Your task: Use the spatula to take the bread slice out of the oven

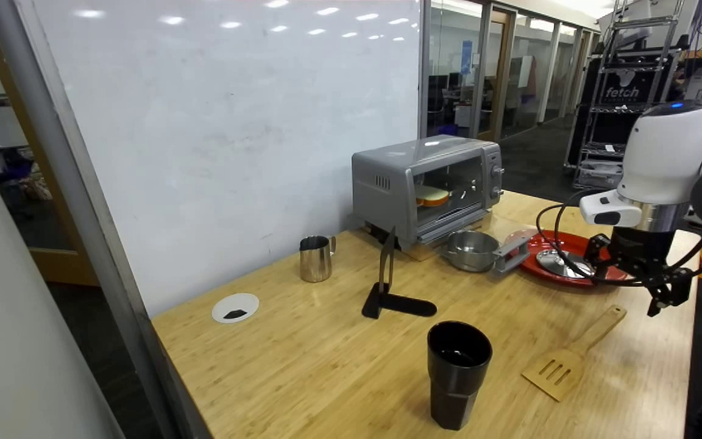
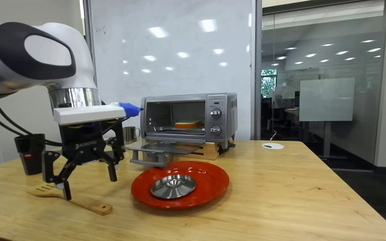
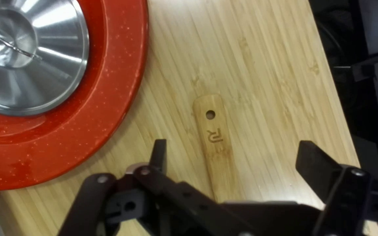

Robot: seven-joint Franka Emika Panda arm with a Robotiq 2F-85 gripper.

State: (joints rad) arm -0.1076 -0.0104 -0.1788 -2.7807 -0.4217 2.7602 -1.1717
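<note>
Arm [image 2: 82,63] out over the table [image 2: 280,194], wrist [image 2: 75,97] downward, fingers [image 3: 317,167] wide apart above the spatula handle [image 3: 217,147]

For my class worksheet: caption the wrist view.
Open black gripper above a light wooden spatula beside a red round plate bearing a round silver metal lid.

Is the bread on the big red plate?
No, in an exterior view the bread slice lies inside the oven, and a metal lid sits on the red plate.

bread slice [image 2: 188,125] in oven [image 1: 383,198] | bowl [image 1: 470,260] before oven | lid [image 2: 173,188] on plate [image 2: 211,179] | spatula [image 1: 579,348] on table [image 2: 280,190], near plate
</note>
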